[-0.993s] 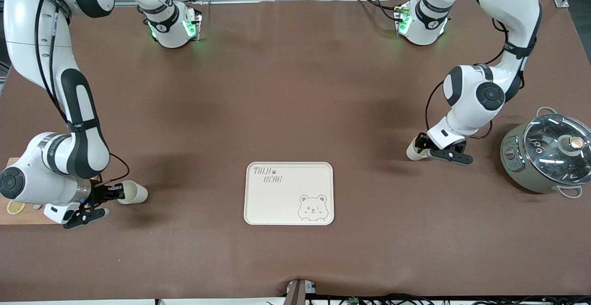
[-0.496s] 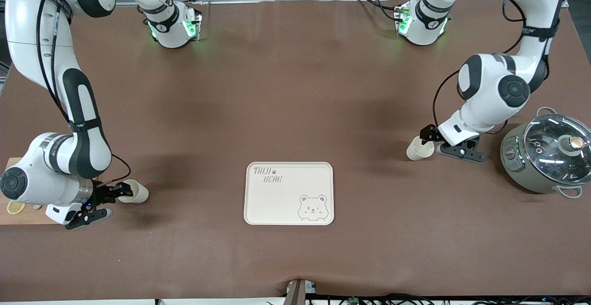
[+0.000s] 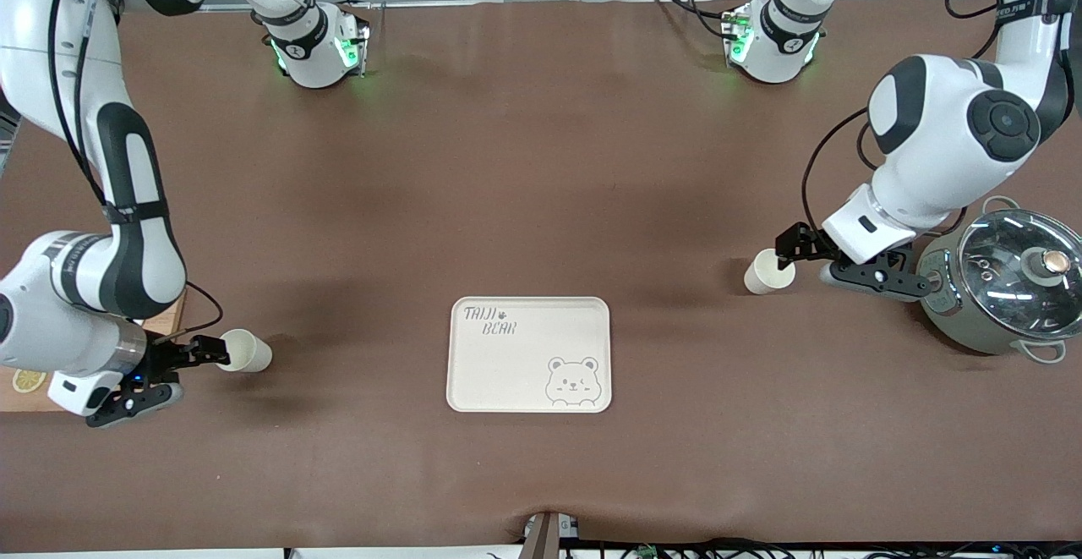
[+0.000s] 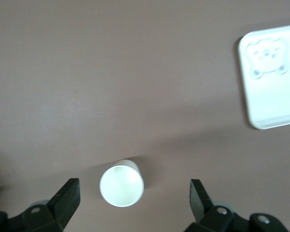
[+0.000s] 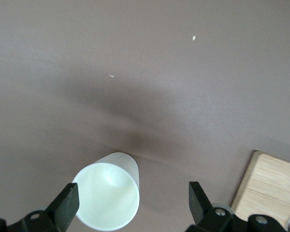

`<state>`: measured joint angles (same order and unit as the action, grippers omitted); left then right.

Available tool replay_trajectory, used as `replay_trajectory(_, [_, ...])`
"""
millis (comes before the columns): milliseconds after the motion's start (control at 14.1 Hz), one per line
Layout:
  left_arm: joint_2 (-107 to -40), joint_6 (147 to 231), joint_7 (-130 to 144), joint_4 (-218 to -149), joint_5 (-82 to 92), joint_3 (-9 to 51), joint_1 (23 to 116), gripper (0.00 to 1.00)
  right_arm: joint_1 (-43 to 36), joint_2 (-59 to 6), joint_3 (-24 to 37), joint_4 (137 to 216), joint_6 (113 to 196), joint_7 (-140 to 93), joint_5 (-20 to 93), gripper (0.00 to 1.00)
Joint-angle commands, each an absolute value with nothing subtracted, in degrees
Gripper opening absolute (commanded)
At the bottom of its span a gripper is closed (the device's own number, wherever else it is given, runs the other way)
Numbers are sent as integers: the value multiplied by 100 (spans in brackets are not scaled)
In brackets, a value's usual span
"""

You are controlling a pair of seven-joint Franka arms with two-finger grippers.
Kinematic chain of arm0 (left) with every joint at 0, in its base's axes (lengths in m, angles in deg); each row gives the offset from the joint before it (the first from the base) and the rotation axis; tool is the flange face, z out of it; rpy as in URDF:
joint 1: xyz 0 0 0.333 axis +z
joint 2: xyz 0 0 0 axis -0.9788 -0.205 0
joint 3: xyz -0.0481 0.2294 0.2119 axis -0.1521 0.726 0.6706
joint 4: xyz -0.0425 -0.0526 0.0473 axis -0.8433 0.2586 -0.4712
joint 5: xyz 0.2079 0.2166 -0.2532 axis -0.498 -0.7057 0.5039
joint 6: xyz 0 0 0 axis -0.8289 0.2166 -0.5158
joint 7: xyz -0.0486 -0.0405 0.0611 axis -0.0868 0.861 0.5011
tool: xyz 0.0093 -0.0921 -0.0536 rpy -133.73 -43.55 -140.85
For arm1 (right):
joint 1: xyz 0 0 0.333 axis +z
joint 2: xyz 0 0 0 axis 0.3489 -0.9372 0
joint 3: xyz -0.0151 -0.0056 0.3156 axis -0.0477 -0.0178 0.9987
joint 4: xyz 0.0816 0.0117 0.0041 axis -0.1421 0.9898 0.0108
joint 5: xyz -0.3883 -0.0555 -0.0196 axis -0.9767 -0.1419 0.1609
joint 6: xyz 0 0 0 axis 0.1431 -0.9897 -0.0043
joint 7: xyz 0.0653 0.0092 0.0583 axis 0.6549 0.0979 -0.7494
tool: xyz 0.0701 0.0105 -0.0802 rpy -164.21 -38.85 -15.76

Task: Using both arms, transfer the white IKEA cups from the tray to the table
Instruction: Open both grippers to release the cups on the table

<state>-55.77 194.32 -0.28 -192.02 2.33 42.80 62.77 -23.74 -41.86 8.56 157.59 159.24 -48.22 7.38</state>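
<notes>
One white cup [image 3: 247, 352] stands on the brown table toward the right arm's end; it also shows in the right wrist view [image 5: 109, 199]. My right gripper [image 3: 188, 369] is open and empty just beside it, with the cup near one finger [image 5: 67, 204]. The second white cup [image 3: 767, 272] stands toward the left arm's end, and the left wrist view [image 4: 122, 186] looks into its mouth. My left gripper [image 3: 805, 264] is open and empty, raised beside that cup. Both cups are free of the fingers.
A cream bear-printed tray [image 3: 528, 354] lies between the two cups, nearer the front camera, with nothing on it. A grey pot with a glass lid [image 3: 1002, 282] stands close to the left gripper. A wooden board [image 3: 21, 397] with a lemon slice lies by the right arm.
Both grippers have drawn back from the cups, and the left arm has risen toward the pot. Both cups stay where they stood on the table.
</notes>
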Motion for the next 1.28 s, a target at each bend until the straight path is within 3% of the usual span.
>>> replay_trajectory(0, [-5597, 18690, 407, -18517, 70, 4207, 6270, 100, -2350, -3589, 858, 15910, 15496, -4399, 630, 100])
replay_trajectory(355, [-5571, 17634, 338, -17505, -332, 4243, 6454, 100, -2393, -2886, 849, 15918, 14555, -3668, 621, 100])
replay_trajectory(638, [-5439, 17361, 146, -17486, -711, 3277, 7430, 100, -2411, -2359, 805, 15910, 13765, -3194, 542, 100])
replay_trajectory(1206, [-5421, 16622, -419, -17469, -704, 3293, 7404, 100, -2358, -1400, 822, 15918, 12744, -3060, 349, 100])
